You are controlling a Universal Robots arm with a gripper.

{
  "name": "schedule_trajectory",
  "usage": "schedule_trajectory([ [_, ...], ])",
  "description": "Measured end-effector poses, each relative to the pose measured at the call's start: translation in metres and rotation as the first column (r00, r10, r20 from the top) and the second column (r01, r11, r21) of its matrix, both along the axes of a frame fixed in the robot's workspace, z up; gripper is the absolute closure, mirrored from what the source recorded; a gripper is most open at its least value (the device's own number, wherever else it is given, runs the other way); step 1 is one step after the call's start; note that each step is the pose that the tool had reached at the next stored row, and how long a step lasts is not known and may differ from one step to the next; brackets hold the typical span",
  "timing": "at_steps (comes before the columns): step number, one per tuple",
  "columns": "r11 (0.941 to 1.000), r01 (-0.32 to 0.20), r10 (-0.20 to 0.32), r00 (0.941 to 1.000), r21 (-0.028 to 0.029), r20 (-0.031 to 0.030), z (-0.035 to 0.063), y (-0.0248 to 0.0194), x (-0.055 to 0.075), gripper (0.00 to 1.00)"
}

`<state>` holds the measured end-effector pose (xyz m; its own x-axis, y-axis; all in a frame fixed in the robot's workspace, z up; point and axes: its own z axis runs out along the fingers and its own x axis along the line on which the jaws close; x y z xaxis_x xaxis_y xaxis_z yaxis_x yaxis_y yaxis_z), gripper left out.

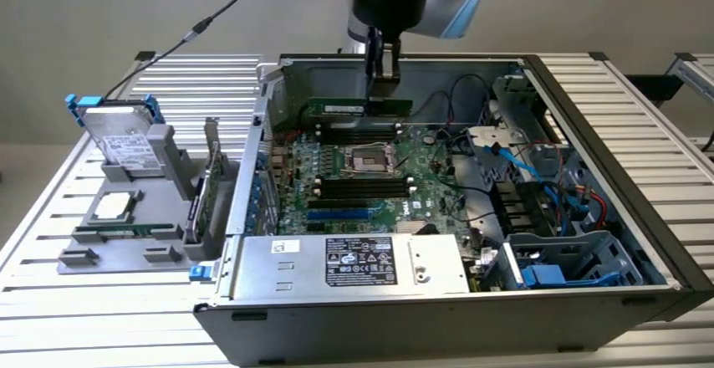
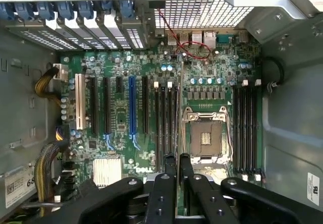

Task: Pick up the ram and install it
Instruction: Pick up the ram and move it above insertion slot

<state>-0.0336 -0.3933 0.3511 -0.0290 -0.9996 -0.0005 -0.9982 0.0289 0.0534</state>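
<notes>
The pincer [image 1: 385, 97] is clenched on the ram [image 1: 340, 107] near its 3 o'clock end, above the motherboard [image 1: 430, 192], at 12 o'clock from the CPU socket [image 1: 369, 161]. The ram looks light, stiff and fragile, and is best pinched by its flat faces.

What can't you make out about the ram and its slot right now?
- Contact edge of the ram: exterior view, too small; the pincer covers part.
- Gap between ram and memory slots: undecidable from the exterior view's angle.
- Whether slot latches stand open: wrist view, too small.
</notes>
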Motion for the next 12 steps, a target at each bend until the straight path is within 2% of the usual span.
schedule_trajectory([
  [9,0.9996,-0.027,0.027,0.9996,0.0,0.0,-0.0001,0.0021,0.012,0.85],
  [12,0.9996,-0.027,0.027,0.9996,-0.0001,-0.0001,-0.0007,0.0086,0.016,0.85],
])
